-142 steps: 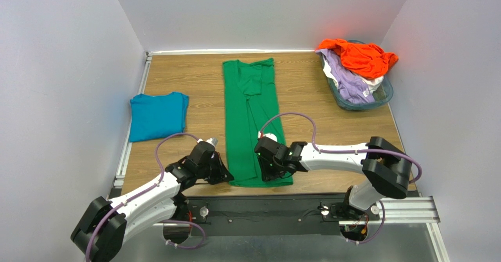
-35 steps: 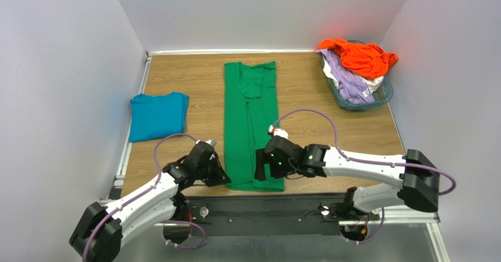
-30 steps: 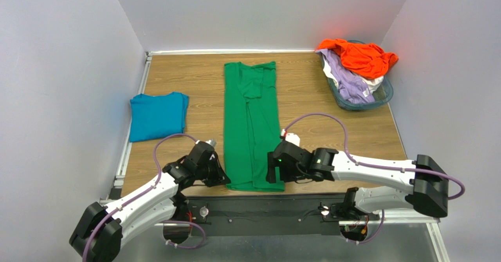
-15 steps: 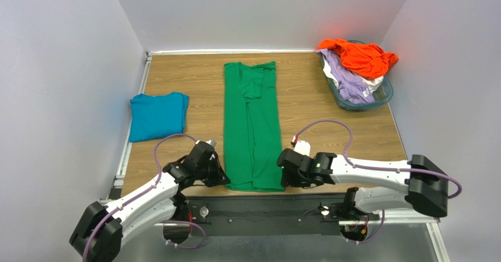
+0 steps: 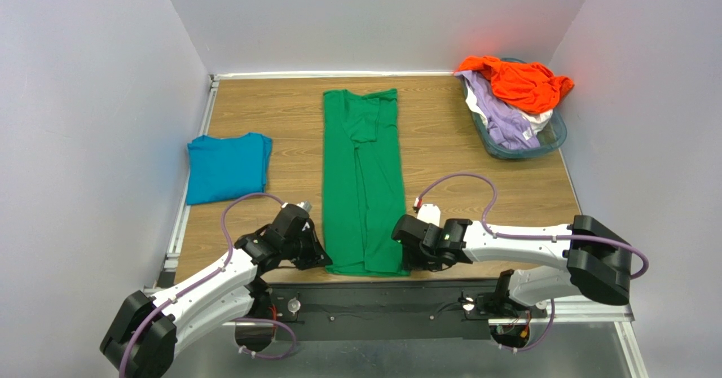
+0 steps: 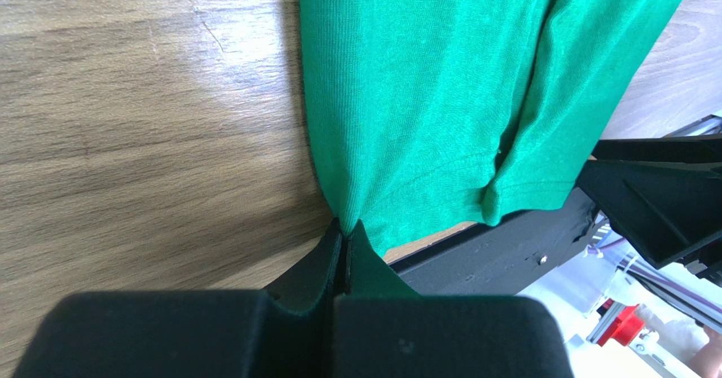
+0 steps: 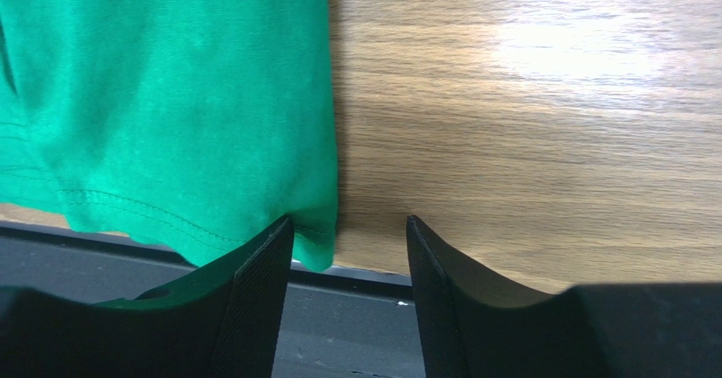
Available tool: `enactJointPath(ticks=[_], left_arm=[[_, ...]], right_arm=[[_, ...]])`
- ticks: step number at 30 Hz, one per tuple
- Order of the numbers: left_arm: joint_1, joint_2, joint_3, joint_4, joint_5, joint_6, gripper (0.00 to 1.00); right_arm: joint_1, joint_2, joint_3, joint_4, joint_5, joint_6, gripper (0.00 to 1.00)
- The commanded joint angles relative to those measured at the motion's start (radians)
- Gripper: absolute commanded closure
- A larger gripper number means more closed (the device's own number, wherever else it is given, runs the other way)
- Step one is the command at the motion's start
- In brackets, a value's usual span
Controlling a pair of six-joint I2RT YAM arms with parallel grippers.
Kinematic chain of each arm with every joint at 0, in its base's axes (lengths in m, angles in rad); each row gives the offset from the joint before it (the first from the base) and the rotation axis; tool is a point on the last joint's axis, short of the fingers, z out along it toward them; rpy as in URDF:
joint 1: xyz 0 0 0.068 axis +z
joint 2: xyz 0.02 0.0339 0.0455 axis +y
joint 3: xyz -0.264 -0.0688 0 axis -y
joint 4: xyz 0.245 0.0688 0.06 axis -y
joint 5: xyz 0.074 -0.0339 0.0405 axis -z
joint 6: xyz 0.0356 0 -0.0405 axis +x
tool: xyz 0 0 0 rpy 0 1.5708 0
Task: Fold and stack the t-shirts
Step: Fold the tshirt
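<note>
— What's changed?
— The right gripper [image 7: 347, 234] has swung off the green t-shirt [image 5: 363, 183] to its bottom-right corner, jaws apart around that corner. The left gripper [image 6: 343, 236] stays clamped on the bottom-left hem.
— And the surroundings?
— Wood-grain tabletop [image 5: 441, 154], pale walls [image 5: 373, 14]; teal t-shirt [image 5: 225, 167] folded at the left.
</note>
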Motion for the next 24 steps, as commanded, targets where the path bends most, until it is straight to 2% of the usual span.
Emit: enactJointPath(ticks=[1, 2, 7, 10, 14, 15, 19, 24], left_arm=[[-0.007, 0.007, 0.018, -0.008, -0.007, -0.004, 1.00], [-0.005, 0.008, 0.018, -0.006, -0.007, -0.004, 1.00], [-0.005, 0.010, 0.017, -0.006, -0.009, -0.002, 1.00], [-0.005, 0.005, 0.018, -0.017, -0.009, -0.005, 1.00], [-0.005, -0.012, 0.015, -0.021, -0.009, -0.022, 1.00], [-0.005, -0.016, 0.018, -0.031, -0.007, -0.025, 1.00], [-0.005, -0.047, 0.034, -0.067, -0.001, -0.027, 1.00], [-0.007, -0.088, 0.040, -0.118, 0.028, -0.025, 1.00]], right_arm=[[0.002, 0.002, 0.012, 0.023, -0.022, 0.004, 0.43], [0.002, 0.005, 0.010, 0.027, -0.034, 0.007, 0.48], [0.002, 0.048, -0.008, 0.042, -0.064, 0.038, 0.55], [0.002, 0.068, -0.013, 0.053, -0.112, 0.046, 0.64], [0.004, 0.068, -0.011, 0.056, -0.158, 0.052, 0.88], [0.004, 0.059, -0.013, 0.053, -0.181, 0.052, 0.98], [0.002, -0.006, -0.020, 0.016, -0.201, 0.058, 0.99], [0.004, -0.098, 0.001, -0.111, -0.131, 0.062, 0.99]])
